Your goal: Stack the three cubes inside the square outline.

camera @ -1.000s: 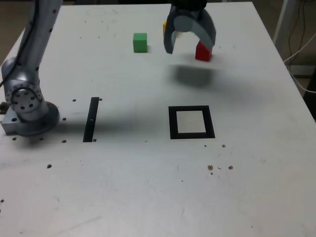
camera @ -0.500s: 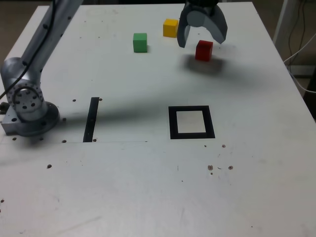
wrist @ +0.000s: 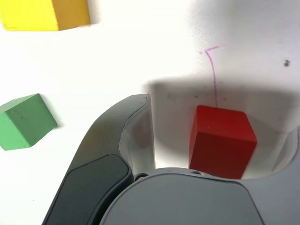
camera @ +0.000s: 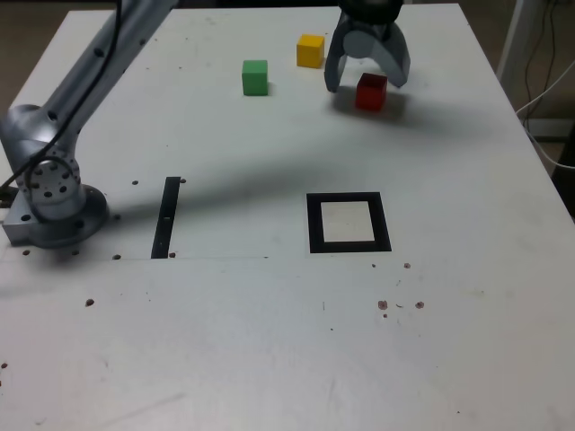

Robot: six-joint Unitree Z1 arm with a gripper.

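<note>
The red cube (camera: 370,92) sits at the table's (camera: 269,341) far side, at roughly twelve o'clock from the square outline (camera: 349,223); our gripper (camera: 367,74) straddles it, jaws spread wide, nothing clamped; we judge it off-centre, nearer one finger.

Three cubes line the far side of the counter (camera: 269,359), well behind the square outline (camera: 349,223).
From the exterior view's left: first cube (camera: 255,77), second cube (camera: 311,50), third cube (camera: 370,92) between the fingers (camera: 334,72); a narrow strip (camera: 166,217) lies left of the outline.
</note>
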